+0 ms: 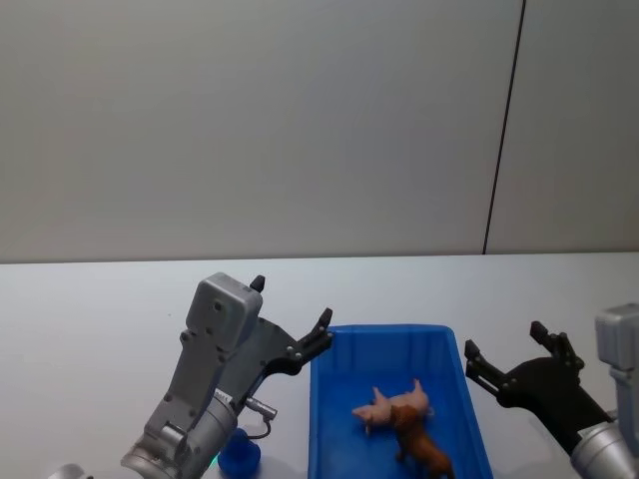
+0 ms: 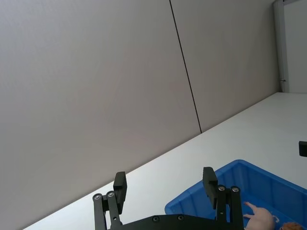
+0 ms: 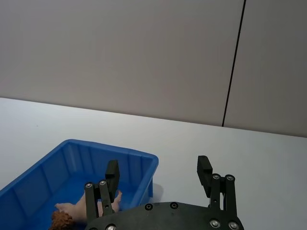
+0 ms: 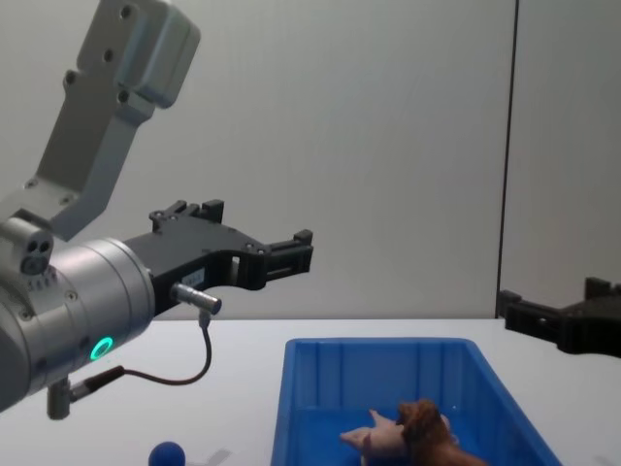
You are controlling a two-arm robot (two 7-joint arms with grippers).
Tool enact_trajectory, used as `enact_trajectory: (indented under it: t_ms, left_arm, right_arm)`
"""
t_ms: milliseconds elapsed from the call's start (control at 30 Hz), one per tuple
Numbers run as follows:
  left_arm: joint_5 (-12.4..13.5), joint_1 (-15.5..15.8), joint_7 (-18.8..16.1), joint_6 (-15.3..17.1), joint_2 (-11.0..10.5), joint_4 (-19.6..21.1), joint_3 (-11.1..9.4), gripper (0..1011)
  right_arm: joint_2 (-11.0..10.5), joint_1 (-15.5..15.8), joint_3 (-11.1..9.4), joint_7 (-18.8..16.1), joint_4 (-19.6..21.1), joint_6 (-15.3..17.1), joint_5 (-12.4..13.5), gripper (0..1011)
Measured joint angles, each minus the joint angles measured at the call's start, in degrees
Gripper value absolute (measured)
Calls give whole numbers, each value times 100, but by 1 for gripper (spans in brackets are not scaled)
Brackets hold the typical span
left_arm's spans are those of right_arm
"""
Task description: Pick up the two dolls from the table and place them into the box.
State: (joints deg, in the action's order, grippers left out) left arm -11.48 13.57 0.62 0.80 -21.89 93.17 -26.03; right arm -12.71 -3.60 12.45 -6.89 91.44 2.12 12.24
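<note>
In the box [image 1: 389,328] the pink doll [image 1: 384,404] and brown doll [image 1: 424,449] lie, apparently touching; the flanking left gripper [image 1: 292,301] and right gripper [image 1: 504,339], jaws spread, should withdraw clear of its walls.

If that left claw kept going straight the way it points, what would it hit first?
Probably nothing nearby. The open left gripper points level, higher than the box rim and the table, so the way looks free up to the wall behind, though depth is unclear.
</note>
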Motion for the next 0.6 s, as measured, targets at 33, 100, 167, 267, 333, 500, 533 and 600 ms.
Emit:
enact_trajectory:
  t_ms: [33, 100, 167, 267, 333, 500, 533, 600]
  left_arm:
    - [0, -2, 0, 2, 0, 0, 0, 1001]
    - [-10, -14, -9, 17, -5, 4, 5, 1001]
    - [-35, -36, -36, 46, -19, 22, 12, 1001]
    - [-107, -79, -101, 125, -46, 60, 28, 1001]
    - [-166, -118, -156, 192, -71, 94, 41, 1001]
    - [-309, -215, -278, 379, -128, 172, 74, 1001]
    - [-335, -224, -297, 411, -132, 185, 80, 1001]
    - [-416, -275, -353, 520, -163, 225, 97, 1001]
  right_arm:
    - [-18, 35, -11, 25, 30, -7, 22, 1001]
    - [-35, 66, -20, 50, 57, -11, 42, 1001]
    - [-56, 103, -33, 80, 91, -18, 66, 1001]
    - [-80, 146, -45, 108, 130, -28, 93, 1001]
    - [-88, 163, -52, 122, 145, -32, 104, 1001]
    - [-114, 212, -65, 159, 190, -43, 133, 1001]
    - [-117, 217, -67, 164, 194, -43, 138, 1001]
    - [-123, 232, -72, 175, 207, -47, 146, 1001]
